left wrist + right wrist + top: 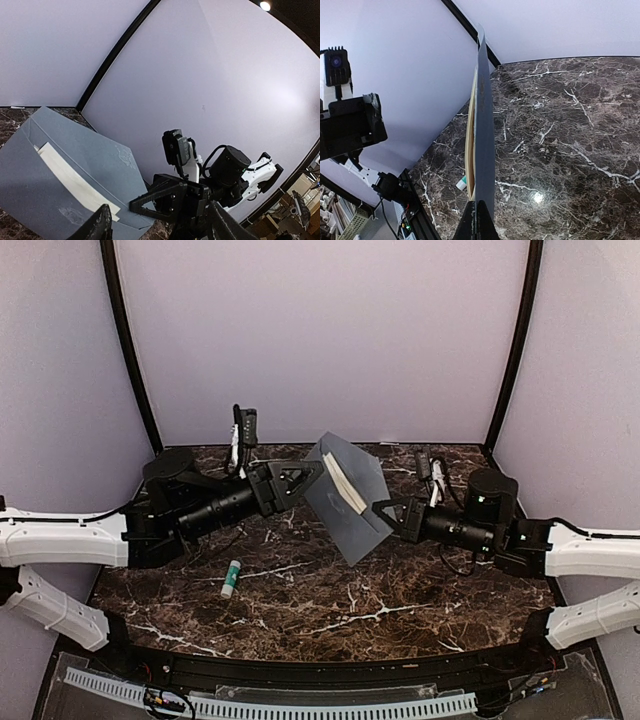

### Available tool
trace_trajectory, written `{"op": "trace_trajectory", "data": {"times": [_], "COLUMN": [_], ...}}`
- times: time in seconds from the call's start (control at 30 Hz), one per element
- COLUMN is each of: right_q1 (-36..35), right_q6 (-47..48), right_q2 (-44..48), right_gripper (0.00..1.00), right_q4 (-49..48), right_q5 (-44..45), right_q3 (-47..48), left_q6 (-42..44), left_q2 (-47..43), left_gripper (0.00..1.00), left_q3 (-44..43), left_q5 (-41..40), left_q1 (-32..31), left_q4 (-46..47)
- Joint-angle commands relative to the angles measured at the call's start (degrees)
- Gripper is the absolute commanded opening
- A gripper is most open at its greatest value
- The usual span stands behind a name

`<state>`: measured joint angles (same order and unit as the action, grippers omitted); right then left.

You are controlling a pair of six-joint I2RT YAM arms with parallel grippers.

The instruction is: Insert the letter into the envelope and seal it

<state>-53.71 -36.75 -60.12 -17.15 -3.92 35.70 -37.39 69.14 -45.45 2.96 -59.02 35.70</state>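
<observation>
The envelope (350,505) was held tilted above the desk (330,610), toward 12 o'clock, its 4 o'clock edge clamped in the right gripper's (382,514) jaws, seemingly to face the pocket toward the other arm. The letter (344,485) was partly tucked inside, a cream strip showing. The left gripper (315,472) was poised at the envelope's 10 o'clock, jaws apart, probably to push it home. A glue stick (231,578) lay at 8 o'clock

Glue stick (231,578) lying on dark marble table (330,625), pale backdrop (320,340) behind
</observation>
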Motion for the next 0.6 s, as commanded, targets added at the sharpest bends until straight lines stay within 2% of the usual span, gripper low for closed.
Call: {"op": "trace_trajectory", "data": {"times": [0.0,0.3,0.57], "right_q1": [-0.9,-2.0,-3.5], "right_q6": [2.1,4.0,5.9], "right_q2": [-0.7,-1.4,0.1], "right_gripper": [0.0,0.0,0.0], "right_q4": [-1.6,-1.9,-1.7], "right_q5": [5.4,9.9,12.9], "right_q3": [1.2,0.3,-0.8], "left_q6": [-4.7,-9.7,-11.5], "left_q2": [8.0,21.5,25.4], "left_gripper": [0.62,0.55,0.53], "left_q3": [-6.6,-18.6,-23.1], "left_q5": [-0.7,-1.6,-8.1], "left_q1": [-0.1,-1.6,-2.1], "left_q4": [0.9,0.6,-4.9]}}
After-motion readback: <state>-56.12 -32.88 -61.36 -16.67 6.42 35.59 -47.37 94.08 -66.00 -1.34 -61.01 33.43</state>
